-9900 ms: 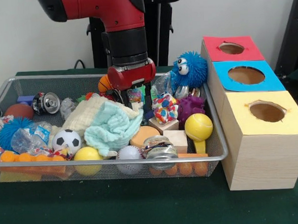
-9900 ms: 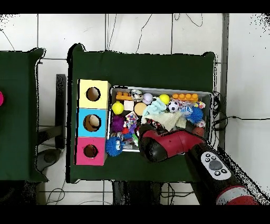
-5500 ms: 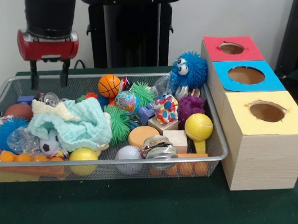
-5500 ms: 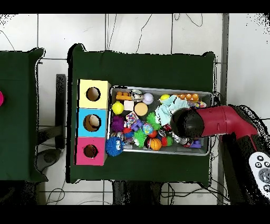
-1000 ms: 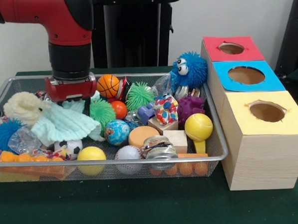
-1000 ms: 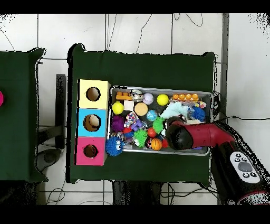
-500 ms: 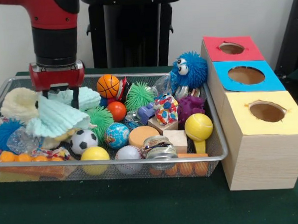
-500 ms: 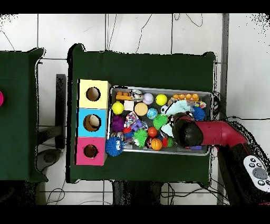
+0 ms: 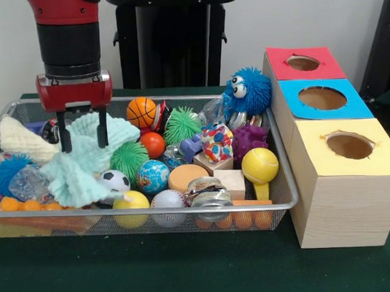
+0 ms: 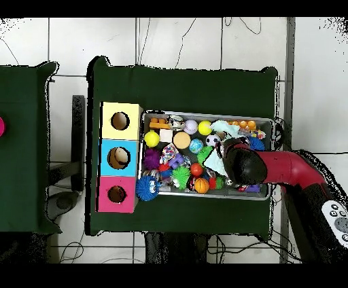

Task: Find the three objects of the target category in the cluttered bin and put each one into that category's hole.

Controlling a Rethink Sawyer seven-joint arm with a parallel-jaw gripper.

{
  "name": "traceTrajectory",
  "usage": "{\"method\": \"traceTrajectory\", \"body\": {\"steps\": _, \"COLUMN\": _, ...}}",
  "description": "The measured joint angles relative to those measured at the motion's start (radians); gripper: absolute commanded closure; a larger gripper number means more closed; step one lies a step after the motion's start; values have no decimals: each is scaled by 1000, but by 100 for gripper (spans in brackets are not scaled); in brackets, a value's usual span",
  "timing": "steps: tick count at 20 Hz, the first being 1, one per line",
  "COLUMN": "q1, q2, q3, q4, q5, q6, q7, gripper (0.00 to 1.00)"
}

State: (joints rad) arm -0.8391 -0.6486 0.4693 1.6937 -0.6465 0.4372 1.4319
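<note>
Since a second ago the gripper (image 9: pixel 83 135) has risen a little at the bin's (image 9: pixel 185 210) left end. Its two black fingers (image 9: pixel 66 134) now hang apart over the mint-green cloth (image 9: pixel 85 166), with nothing between them; a fold of the cloth stands just behind the tips but does not look clamped. The cloth has shifted toward the front-left, and the soccer ball (image 9: pixel 113 182) beneath it is more exposed. Judgement: this was a clearing move, and no target has been secured.

Near to far, front view. Front rim: yellow ball (image 9: pixel 133 207), white baseball (image 9: pixel 168 205), metal can (image 9: pixel 209 192). Mid-bin: globe ball (image 9: pixel 152 174), green spiky ball (image 9: pixel 129 158), yellow paddle ball (image 9: pixel 259 165), purple plush (image 9: pixel 249 140). Far rim: basketball (image 9: pixel 141 111), second green spiky ball (image 9: pixel 181 124), blue spiky googly-eyed ball (image 9: pixel 248 91) leaning on the boxes. No bear or tiger plush is visible in either view; they may lie under the cloths, including the cream cloth (image 9: pixel 24 138) at the left edge.

The red-topped hole (image 9: pixel 302 62) sits on the farthest box at the table's right edge, empty as far as can be seen.

The overhead view shows the arm (image 10: pixel 272 167) reaching in from the bin's (image 10: pixel 204 195) right end and the hole (image 10: pixel 117 194) on the box row's bottom-left corner; the wrist hides the fingers there. Only the front view shows the fingers spread.
</note>
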Motion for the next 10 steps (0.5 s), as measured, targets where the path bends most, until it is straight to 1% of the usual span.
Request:
{"method": "traceTrajectory", "body": {"steps": 4, "q1": -13, "q2": -6, "q3": 26, "q4": 13, "q5": 8, "q6": 0, "q7": 0, "gripper": 0}}
{"method": "traceTrajectory", "body": {"steps": 10, "q1": -12, "q2": -5, "q3": 27, "q4": 14, "q5": 4, "q6": 0, "q7": 0, "gripper": 0}}
